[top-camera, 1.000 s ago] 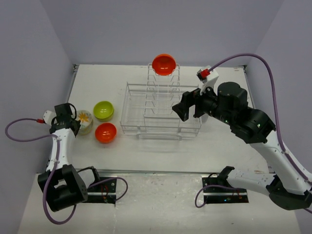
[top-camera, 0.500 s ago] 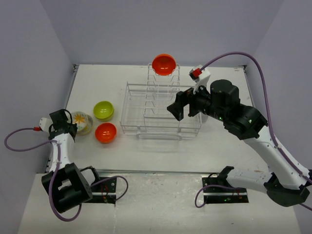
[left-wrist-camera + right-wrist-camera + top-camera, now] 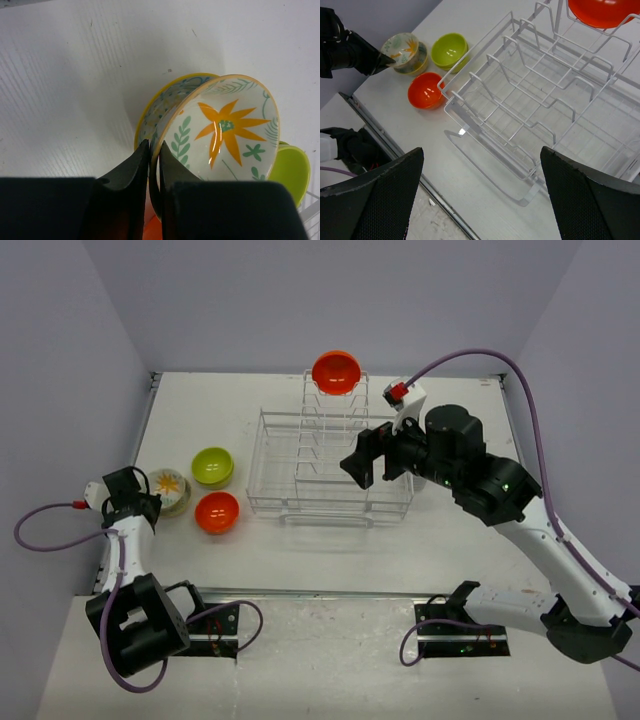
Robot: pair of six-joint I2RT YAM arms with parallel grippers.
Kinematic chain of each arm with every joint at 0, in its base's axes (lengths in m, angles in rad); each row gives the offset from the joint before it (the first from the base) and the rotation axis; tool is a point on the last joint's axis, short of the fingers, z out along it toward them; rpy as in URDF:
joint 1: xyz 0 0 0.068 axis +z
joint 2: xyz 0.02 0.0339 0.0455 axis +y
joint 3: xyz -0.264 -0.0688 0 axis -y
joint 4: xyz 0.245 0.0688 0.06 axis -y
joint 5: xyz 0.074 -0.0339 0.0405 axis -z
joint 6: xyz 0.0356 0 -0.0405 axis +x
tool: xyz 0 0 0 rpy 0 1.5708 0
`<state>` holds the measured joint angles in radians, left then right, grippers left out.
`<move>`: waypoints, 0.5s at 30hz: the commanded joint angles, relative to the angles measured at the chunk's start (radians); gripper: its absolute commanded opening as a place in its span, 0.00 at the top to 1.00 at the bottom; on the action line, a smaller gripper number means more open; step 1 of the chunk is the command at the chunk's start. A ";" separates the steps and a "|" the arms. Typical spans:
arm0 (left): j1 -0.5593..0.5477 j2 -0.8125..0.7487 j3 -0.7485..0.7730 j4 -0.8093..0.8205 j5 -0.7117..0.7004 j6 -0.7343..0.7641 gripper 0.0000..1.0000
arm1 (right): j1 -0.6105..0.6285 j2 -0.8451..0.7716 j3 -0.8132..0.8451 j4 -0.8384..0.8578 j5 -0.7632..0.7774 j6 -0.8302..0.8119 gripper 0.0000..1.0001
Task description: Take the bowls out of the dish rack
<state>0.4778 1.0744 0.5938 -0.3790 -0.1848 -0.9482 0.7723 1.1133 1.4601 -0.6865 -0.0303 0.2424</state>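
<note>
My left gripper [image 3: 152, 150] is shut on the near rim of the cream flower bowl [image 3: 225, 130], which sits tilted in a yellow-rimmed patterned bowl [image 3: 160, 100] on the table at the far left [image 3: 170, 485]. A lime-green bowl [image 3: 212, 466] and an orange-red bowl [image 3: 217, 511] stand beside it. The white wire dish rack [image 3: 330, 465] holds one orange-red bowl [image 3: 336, 371] upright in its tall slotted section, also seen in the right wrist view [image 3: 600, 12]. My right gripper [image 3: 362, 462] is open and empty, hovering over the rack's right side [image 3: 530, 100].
The right arm's body covers the rack's right end. The table's metal front edge [image 3: 420, 185] runs just near of the rack. Grey walls close in the table on the left, back and right.
My right gripper has moved left and a little farther over the rack. My left gripper has come down slightly, still on the flower bowl.
</note>
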 commanded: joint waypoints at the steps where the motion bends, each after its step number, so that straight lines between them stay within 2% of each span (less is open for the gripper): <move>1: 0.010 -0.022 0.001 0.066 0.022 0.005 0.85 | 0.001 -0.009 -0.004 0.042 -0.011 -0.006 0.01; 6: 0.010 -0.054 0.003 0.049 0.028 0.011 0.81 | -0.001 0.006 0.014 0.038 -0.008 -0.008 0.01; 11: 0.010 -0.100 0.038 0.006 0.033 0.031 0.55 | -0.001 0.016 0.031 0.024 0.003 -0.017 0.01; 13: 0.010 -0.141 0.082 -0.032 0.036 0.045 0.32 | 0.001 0.019 0.029 0.022 0.019 -0.023 0.01; 15: 0.010 -0.175 0.115 -0.073 0.018 0.049 0.20 | 0.001 0.025 0.029 0.022 0.027 -0.028 0.01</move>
<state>0.4778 0.9619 0.6220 -0.4206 -0.1558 -0.9218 0.7723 1.1309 1.4578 -0.6868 -0.0204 0.2375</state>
